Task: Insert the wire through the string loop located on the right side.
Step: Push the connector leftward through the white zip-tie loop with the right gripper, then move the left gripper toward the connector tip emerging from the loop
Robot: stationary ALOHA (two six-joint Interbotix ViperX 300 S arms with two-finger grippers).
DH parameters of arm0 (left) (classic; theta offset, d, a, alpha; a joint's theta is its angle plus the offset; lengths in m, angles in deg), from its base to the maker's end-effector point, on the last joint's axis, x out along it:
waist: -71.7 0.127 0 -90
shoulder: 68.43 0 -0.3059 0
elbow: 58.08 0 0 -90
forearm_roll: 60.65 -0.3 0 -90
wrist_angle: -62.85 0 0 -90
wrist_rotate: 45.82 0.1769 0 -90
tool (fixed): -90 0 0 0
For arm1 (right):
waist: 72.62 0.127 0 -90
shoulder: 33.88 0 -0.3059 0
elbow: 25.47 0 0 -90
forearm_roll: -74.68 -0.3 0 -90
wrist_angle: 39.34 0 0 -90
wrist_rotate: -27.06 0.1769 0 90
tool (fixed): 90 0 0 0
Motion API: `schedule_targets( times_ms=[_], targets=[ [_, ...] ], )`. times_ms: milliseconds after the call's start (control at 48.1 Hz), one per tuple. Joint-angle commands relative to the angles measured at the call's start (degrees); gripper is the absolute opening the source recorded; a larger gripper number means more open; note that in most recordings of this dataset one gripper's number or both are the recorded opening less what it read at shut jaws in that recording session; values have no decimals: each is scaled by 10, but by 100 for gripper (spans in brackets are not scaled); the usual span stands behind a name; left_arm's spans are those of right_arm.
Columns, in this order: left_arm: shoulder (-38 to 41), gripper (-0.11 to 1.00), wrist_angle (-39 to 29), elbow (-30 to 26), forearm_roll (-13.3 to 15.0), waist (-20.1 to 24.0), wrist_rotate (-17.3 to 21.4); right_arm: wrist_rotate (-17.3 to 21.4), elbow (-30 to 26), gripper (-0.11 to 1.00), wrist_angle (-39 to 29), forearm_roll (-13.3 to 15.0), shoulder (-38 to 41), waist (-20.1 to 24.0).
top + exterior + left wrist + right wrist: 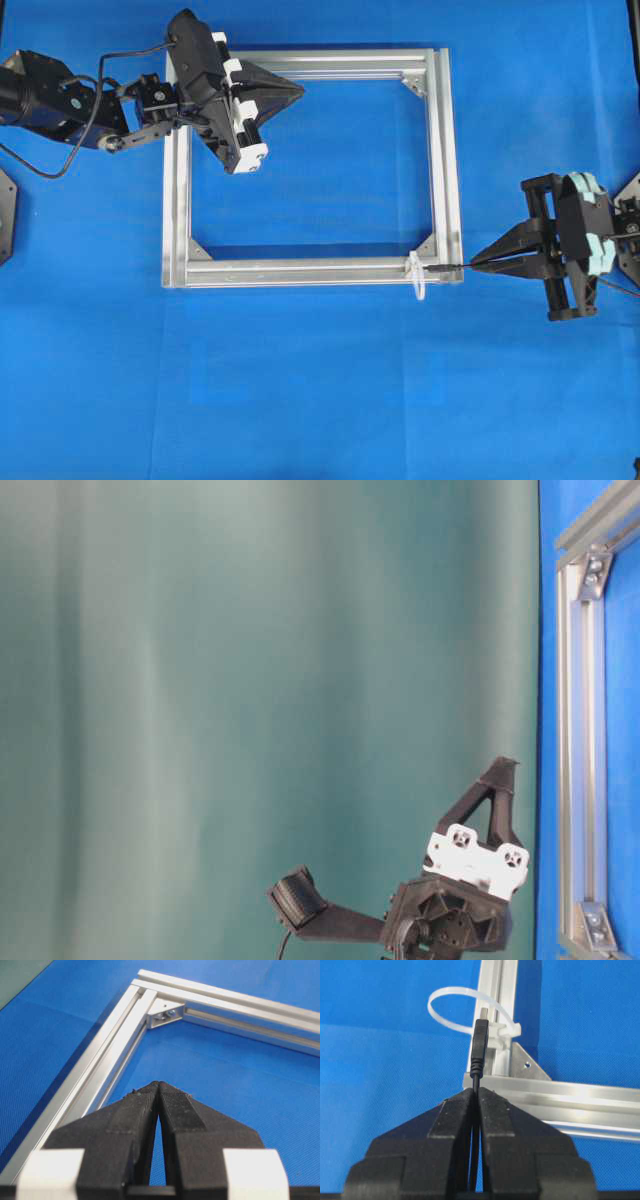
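The wire (479, 1042) is a thin black cable with a small plug at its end. My right gripper (476, 1091) is shut on it just behind the plug, which points at the string loop (510, 1029), a white tie standing off the aluminium frame (580, 1092). In the overhead view the plug (438, 268) lies over the frame's lower right corner, its tip at the string loop (416, 280), with the right gripper (472, 266) just to the right. Whether the tip is inside the loop I cannot tell. My left gripper (300, 90) is shut on nothing above the frame's upper left.
The square aluminium frame (305, 271) lies flat on the blue mat, with silver brackets in its corners (165, 1012). In the table-level view the left gripper (503, 770) hangs beside the frame's rail (578, 730). A black arm cable (60, 150) loops at the far left.
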Motion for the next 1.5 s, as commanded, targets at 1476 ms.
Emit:
schedule_targets(
  times_ms=[1476],
  targets=[
    [-21, 0, 6, -5, -2, -175, -20, -1, -88, -3, 75, 1, 125, -2]
  ],
)
